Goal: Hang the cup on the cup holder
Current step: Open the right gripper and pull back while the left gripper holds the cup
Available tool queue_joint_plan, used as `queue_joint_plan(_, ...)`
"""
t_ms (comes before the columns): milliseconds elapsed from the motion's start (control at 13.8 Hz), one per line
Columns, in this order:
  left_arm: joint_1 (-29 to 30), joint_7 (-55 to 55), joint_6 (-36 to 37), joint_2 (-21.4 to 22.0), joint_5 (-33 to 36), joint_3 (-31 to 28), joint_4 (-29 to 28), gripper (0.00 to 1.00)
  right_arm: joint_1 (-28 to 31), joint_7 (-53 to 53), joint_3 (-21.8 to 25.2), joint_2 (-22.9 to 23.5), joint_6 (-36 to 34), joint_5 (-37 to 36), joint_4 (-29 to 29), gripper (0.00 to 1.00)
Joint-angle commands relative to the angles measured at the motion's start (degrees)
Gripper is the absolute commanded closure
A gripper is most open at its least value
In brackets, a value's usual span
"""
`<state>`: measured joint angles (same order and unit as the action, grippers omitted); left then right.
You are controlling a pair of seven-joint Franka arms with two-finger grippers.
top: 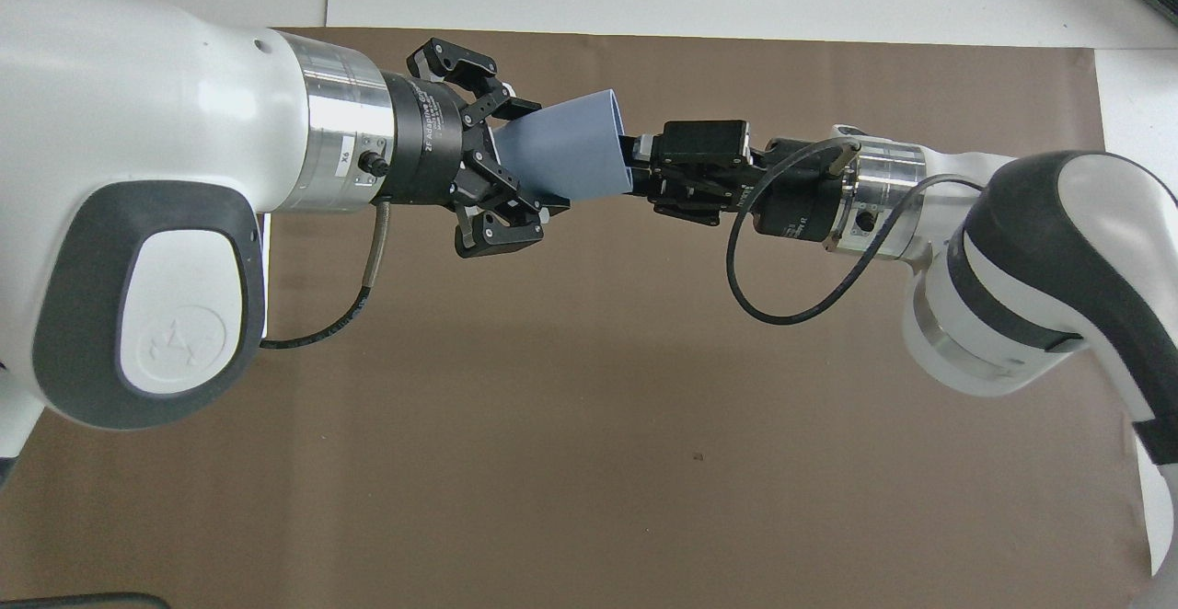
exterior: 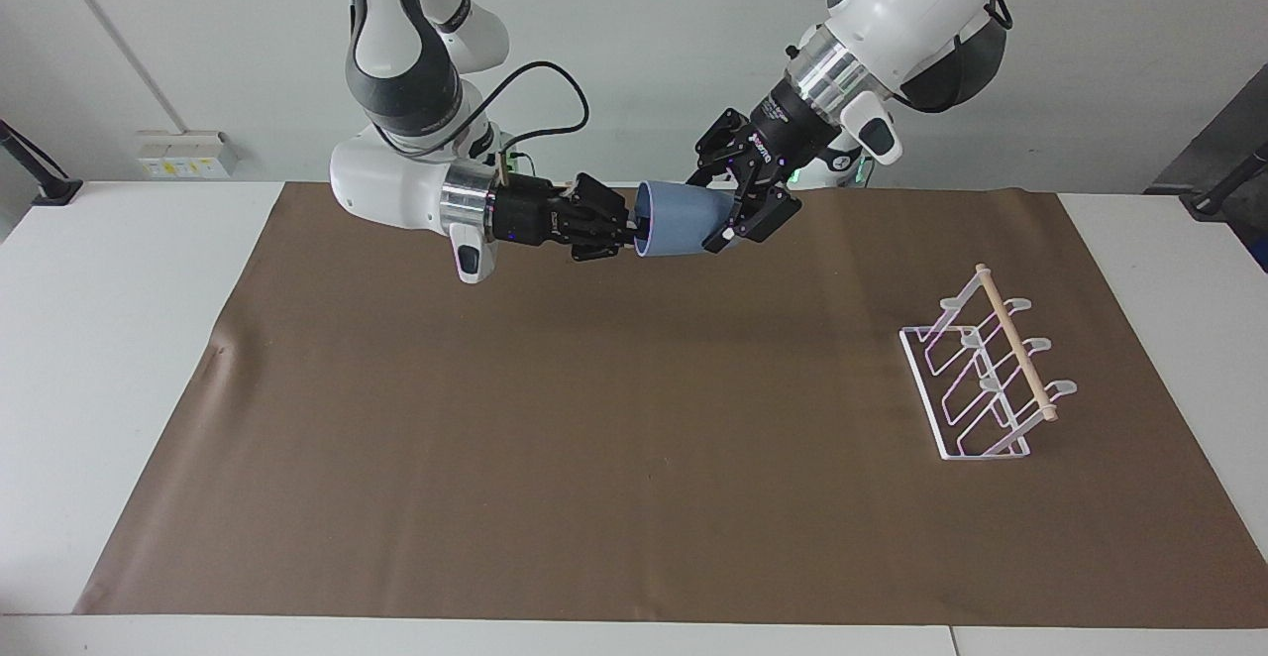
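While the cup (exterior: 679,220) hangs in the air over the brown mat (exterior: 614,418) | left gripper (exterior: 741,202) fingers spread wide around its narrow base | right gripper (exterior: 626,227) has let go of its rim | cup lies on its side, mouth toward the right arm | cup holder (exterior: 986,369) stands at the left arm's end.

left tool (top: 502,172) around cup (top: 561,151) base; right tool (top: 644,172) at rim.
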<state>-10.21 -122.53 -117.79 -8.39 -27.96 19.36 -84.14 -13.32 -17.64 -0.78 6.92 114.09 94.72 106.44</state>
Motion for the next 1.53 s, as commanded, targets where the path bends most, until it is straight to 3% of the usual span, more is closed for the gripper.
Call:
queue_joint_plan(0,-0.42,-0.43,0.1,0.74,1.93,-0.47,-0.94,1.0,0.84,-0.12,-0.28,-0.59,0.35,-2.68,0.52,0.43)
queue_joint_plan(145,-0.95,-0.43,0.28,0.92,7.54,-0.29,-1.64,1.0,1.98,-0.29,-0.28,-0.5,-0.35,-6.98,0.34,0.39)
queue_joint_plan(218,-0.95,-0.43,0.28,1.36,9.22,-0.29,-2.25,1.0,2.85,-0.55,-0.28,-0.41,-0.96,-10.05,0.34,0.27)
queue_joint_plan(291,-0.95,-0.25,0.54,1.45,10.63,-0.38,-2.69,1.0,3.39,-0.64,-0.28,-0.59,-1.06,-13.56,0.34,0.05)
queue_joint_plan(364,-0.95,0.19,0.8,1.88,12.99,-0.38,-3.31,1.0,3.65,-0.82,-0.19,-0.94,-0.97,-17.68,0.26,0.0)
queue_joint_plan(655,-0.43,2.11,2.3,4.25,23.98,-0.29,-7.61,1.0,4.36,-0.47,0.25,-1.12,-0.53,-32.97,-0.27,0.0)
queue_joint_plan(1018,2.29,13.54,1.86,7.85,33.47,-0.73,-14.81,1.0,4.71,-0.12,0.25,-0.94,2.53,-58.37,-1.24,0.0)
queue_joint_plan(1455,11.16,22.86,-4.12,12.26,44.98,-0.73,-25.02,1.0,9.36,-0.12,0.25,-0.59,4.13,-74.57,-1.06,0.0)
